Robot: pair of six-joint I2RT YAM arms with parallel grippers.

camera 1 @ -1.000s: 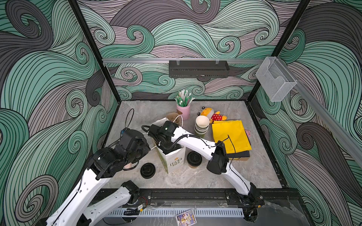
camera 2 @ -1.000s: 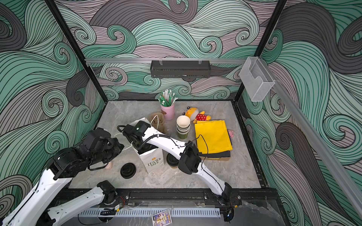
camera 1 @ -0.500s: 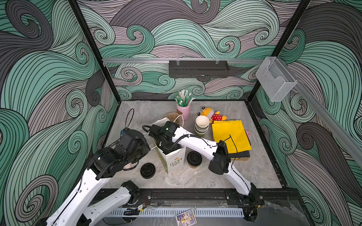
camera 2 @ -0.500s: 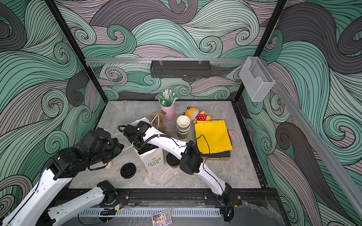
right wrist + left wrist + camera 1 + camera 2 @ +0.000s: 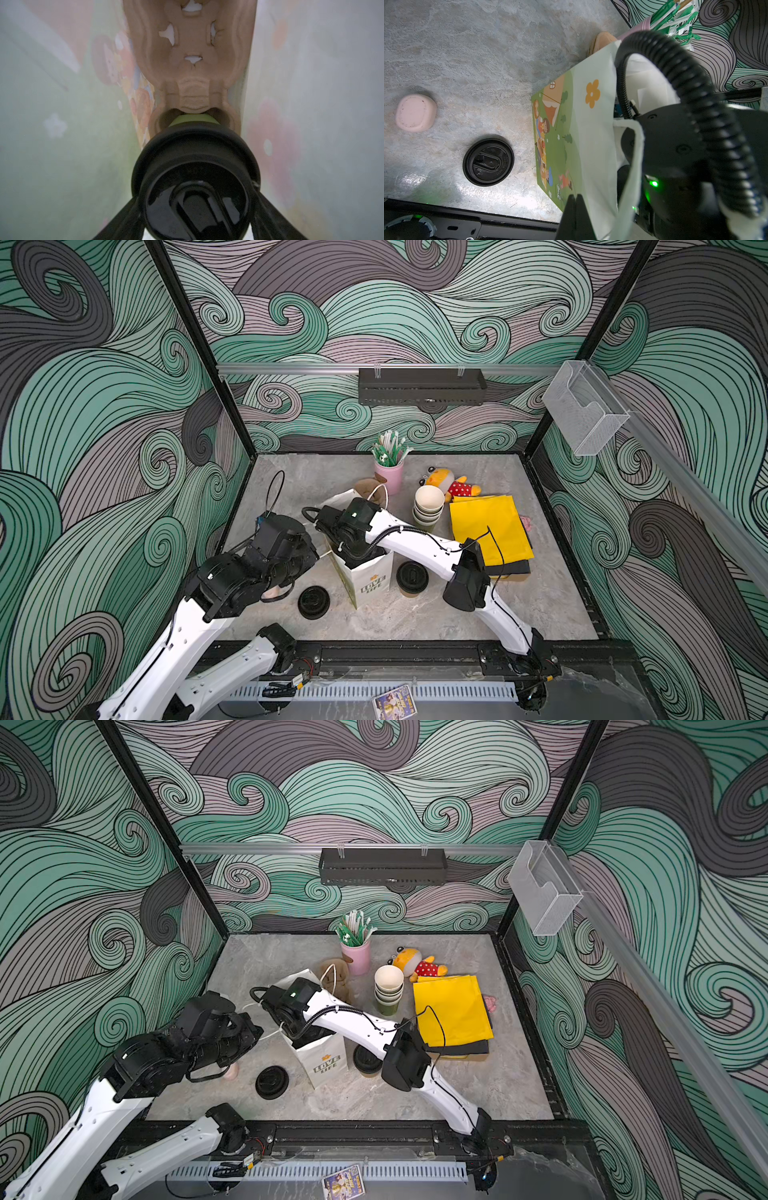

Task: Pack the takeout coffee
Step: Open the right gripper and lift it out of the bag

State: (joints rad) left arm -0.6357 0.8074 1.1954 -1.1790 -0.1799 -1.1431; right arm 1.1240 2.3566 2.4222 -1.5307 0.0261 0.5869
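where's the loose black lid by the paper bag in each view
In a top view: loose lid on the table, left of the paper bag.
In a top view: loose lid likewise left of the paper bag.
Left wrist: loose lid beside the paper bag's printed side.
Right wrist: not in it; the fitted lid there caps the green cup.
Shared landmark: the paper bag.

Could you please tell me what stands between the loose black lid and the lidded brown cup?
The paper bag stands upright between the loose lid and the brown cup. Both top views show this.
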